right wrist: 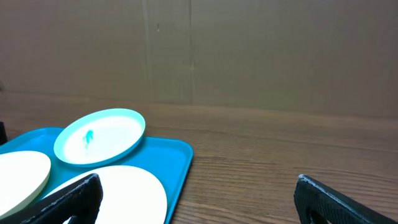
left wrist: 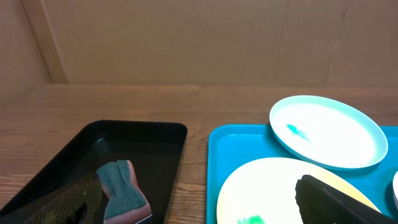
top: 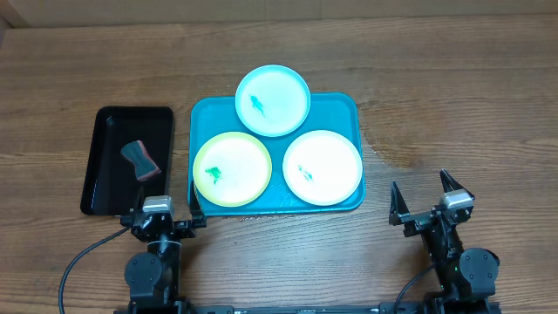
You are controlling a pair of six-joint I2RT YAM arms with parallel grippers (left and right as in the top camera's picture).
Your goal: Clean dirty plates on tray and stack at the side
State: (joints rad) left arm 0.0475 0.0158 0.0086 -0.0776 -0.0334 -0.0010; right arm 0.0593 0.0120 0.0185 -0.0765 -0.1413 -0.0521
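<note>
The left fingers are spread apart and hold nothing. One is at the near left corner of the teal tray, and the other is over the near end of the black tray. Just ahead of that second finger a sponge lies in the black tray. The yellow-green plate sits on the teal tray just ahead of the first finger.

The right fingers are also spread wide and empty, above bare wooden worktop just off the tray's near right corner. The white plate lies ahead and to the left of them, on the tray beside the yellow-green one. The pale blue plate is farthest from both pairs of fingers, and its far side overhangs the tray's far rim. Each plate has a small green smear near its middle.
</note>
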